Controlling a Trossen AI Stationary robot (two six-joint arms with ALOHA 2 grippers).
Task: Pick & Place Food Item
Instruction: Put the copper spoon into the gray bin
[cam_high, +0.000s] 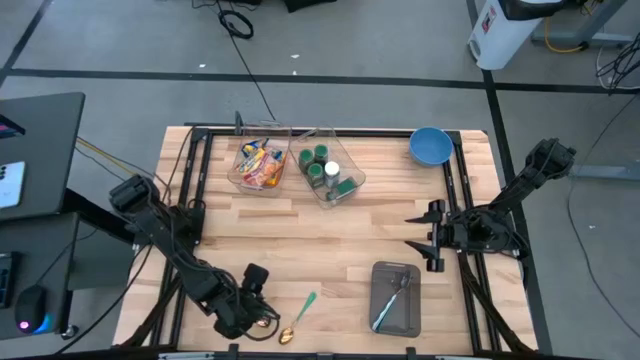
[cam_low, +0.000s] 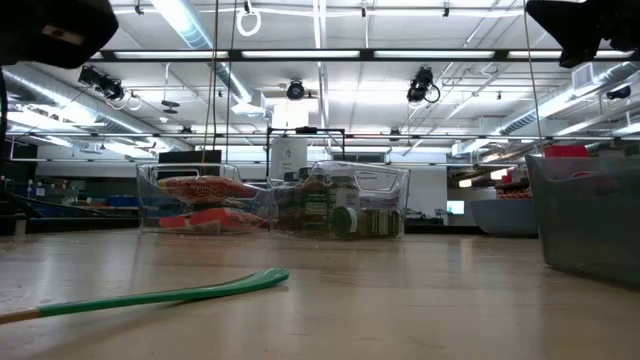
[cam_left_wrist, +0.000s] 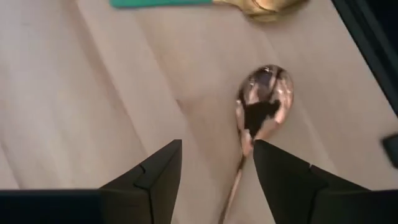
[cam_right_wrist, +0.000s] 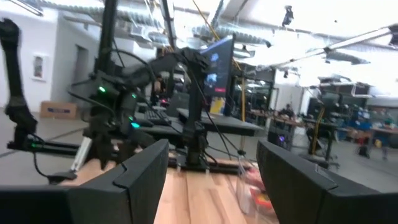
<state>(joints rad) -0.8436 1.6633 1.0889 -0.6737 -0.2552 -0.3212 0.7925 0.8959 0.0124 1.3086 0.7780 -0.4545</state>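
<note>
I note a blue bowl (cam_high: 430, 146) at upper right of the tabletop. Grey tray (cam_high: 396, 311) at lower right, utensils inside. Green-handled spoon (cam_high: 300, 313) at lower centre. Laptop (cam_high: 28, 160) at far left, off the table.

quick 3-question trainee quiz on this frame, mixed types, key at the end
1. True or false: the left gripper hangs over a copper-coloured spoon on the table.
2. What lies in the grey tray? A) cutlery B) snack packets C) nothing
3. Fill in: the bowl in the table's far right corner is ____.

Key: 1 true, the spoon's handle runs between its open fingers. 2 A. 3 blue.
</note>
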